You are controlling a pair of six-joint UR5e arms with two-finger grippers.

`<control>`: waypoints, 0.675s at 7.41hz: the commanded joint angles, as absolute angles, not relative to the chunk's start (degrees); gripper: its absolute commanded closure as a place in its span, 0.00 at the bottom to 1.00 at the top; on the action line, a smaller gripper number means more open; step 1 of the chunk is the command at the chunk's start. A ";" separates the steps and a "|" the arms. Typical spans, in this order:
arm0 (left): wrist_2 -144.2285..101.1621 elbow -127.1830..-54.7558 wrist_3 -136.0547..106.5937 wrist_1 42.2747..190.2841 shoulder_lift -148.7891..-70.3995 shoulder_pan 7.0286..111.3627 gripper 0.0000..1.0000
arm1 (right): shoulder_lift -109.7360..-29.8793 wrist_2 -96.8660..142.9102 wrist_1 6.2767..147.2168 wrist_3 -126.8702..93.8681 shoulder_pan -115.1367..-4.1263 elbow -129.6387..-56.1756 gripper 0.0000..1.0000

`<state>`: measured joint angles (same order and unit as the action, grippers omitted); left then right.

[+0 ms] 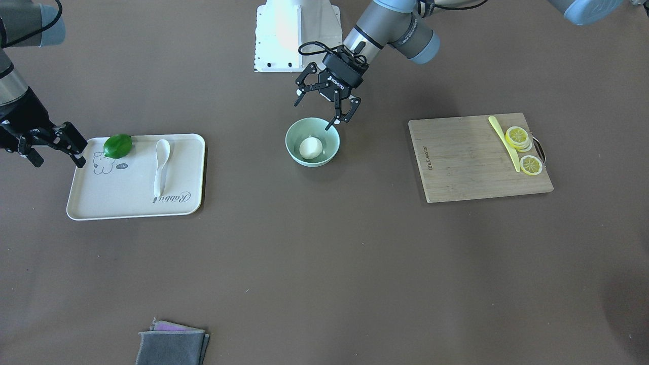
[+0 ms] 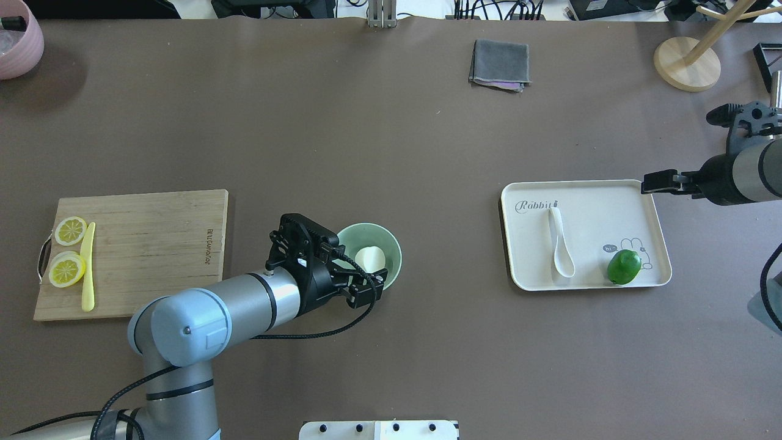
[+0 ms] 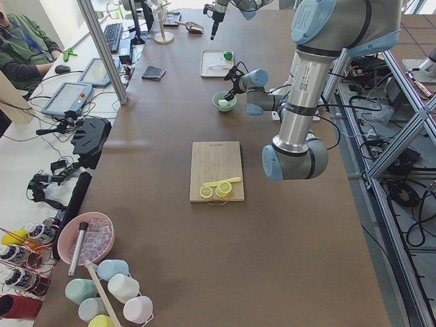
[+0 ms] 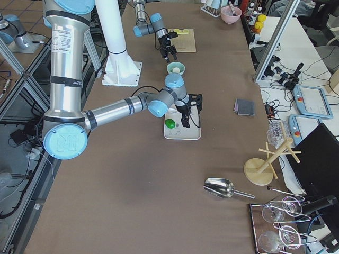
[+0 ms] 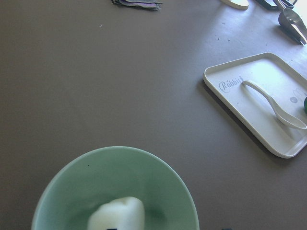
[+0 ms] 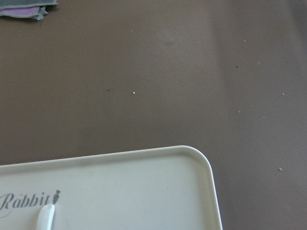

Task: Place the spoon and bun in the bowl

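Black right gripper (image 1: 58, 160) hangs just beside the tray (image 1: 127, 205), jaws spread, empty. Cream spoon (image 1: 161, 167) lies on the tray, long axis toward the robot, scoop end nearest it; right arm is nearer. Bun (image 1: 311, 148) sits in bowl (image 1: 294, 148). Left gripper (image 1: 317, 114) is open, empty, above rim.

"Rabbit" in grey script on the tray (image 2: 602, 205); "ROBOTIQ" on the left gripper (image 1: 313, 115); the cutting board's (image 2: 146, 256) stamp is unreadable.

I note a cream rectangular tray (image 1: 127, 200) bearing a glossy green round fruit (image 1: 118, 146), a wooden cutting board (image 1: 466, 162) with yellow lemon slices (image 1: 531, 165) and a thin yellow knife (image 1: 504, 143), and a folded grey cloth (image 1: 172, 347).
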<state>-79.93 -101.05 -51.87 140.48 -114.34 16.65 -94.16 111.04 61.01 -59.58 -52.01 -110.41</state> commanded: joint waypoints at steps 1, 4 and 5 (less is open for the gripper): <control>-88.70 -102.22 -51.51 140.36 -110.34 24.21 0.03 | -91.33 107.52 61.35 -68.84 -47.67 -110.39 0.00; -119.26 -101.43 -42.88 140.45 -101.03 49.23 0.03 | -84.93 98.74 69.04 -74.53 -38.09 -110.21 0.00; -124.40 -101.34 -32.62 140.28 -96.98 55.14 0.03 | -83.60 95.57 70.47 -74.36 -35.19 -109.61 0.02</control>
